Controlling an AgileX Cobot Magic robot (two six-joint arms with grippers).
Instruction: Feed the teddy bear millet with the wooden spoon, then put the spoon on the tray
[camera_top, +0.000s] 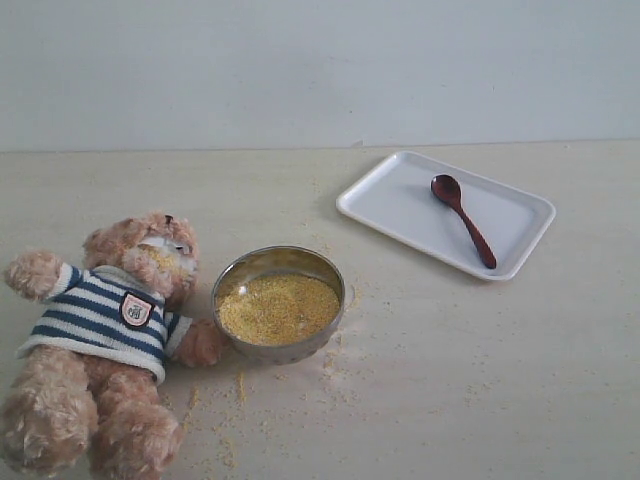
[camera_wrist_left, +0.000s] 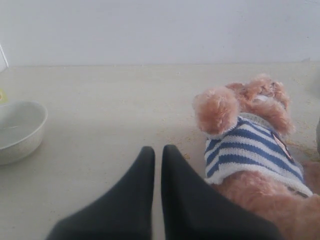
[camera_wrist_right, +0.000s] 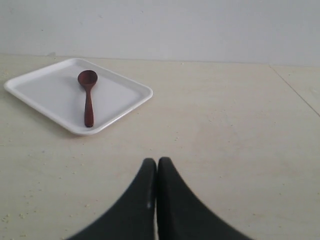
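Note:
The teddy bear (camera_top: 105, 345) lies on its back at the left, in a navy-and-white striped shirt, with yellow grains on its muzzle. Beside its arm stands a steel bowl (camera_top: 278, 266) holding the millet (camera_top: 278, 308). The wooden spoon (camera_top: 463, 220) lies on the white tray (camera_top: 400, 200) at the back right, bowl end away from me. Neither arm shows in the exterior view. My left gripper (camera_wrist_left: 157, 150) is shut and empty, raised well above the table, short of the teddy bear (camera_wrist_left: 250, 135). My right gripper (camera_wrist_right: 156, 162) is shut and empty, well short of the tray (camera_wrist_right: 120, 95) and the spoon (camera_wrist_right: 88, 100).
Spilled millet grains (camera_top: 240, 385) are scattered on the pale table around the steel bowl and toward the bear's legs. A white ceramic bowl (camera_wrist_left: 17, 130) stands off to one side in the left wrist view. A plain wall runs behind the table.

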